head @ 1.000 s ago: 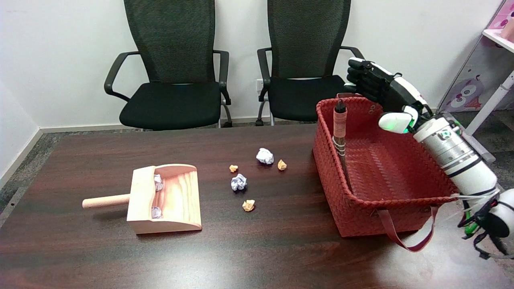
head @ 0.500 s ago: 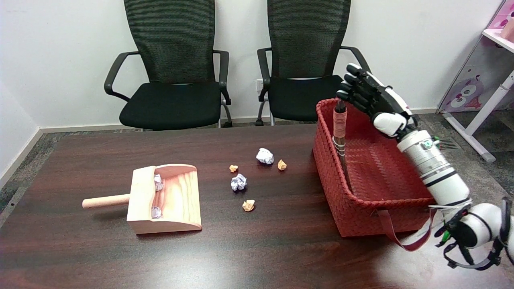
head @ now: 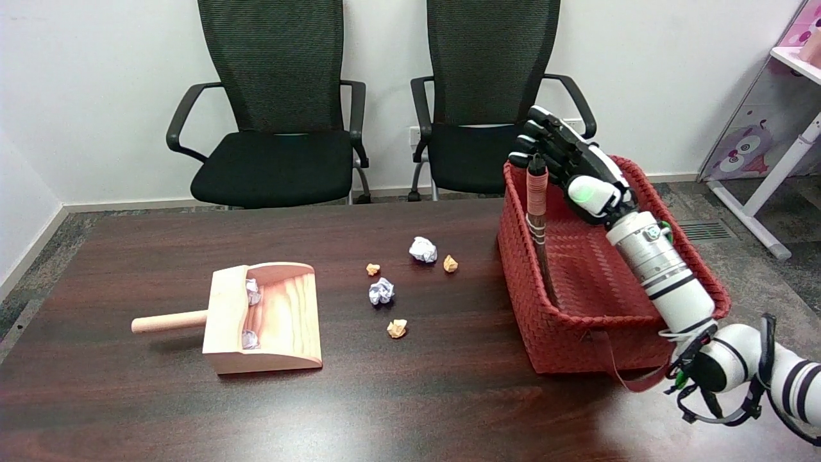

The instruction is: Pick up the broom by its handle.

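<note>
So the broom [head: 537, 218] is standing nearly upright inside the red woven basket [head: 558, 333] on the right side of the table [head: 410, 398], leaning against the basket's left wall. Its reddish wrapped handle pokes up above the rim, with a dark tip on top.

The right hand [head: 564, 157] is up at the far left corner of the basket, right beside the top of the handle. The fingers [head: 532, 131] are stretched out toward the far left and look like they're just at or behind the handle tip, but honestly I can't tell if they're wrapped on it or only next to it. Nothing clearly clamped from this angle.

Left part of the table has a wooden dustpan [head: 263, 317] with a couple of paper bits in it, handle pointing left. Between it and the basket there are crumpled paper balls [head: 423, 249], some white, some orange-ish. Two black office chairs [head: 282, 109] sit behind the table at the far wall.
</note>
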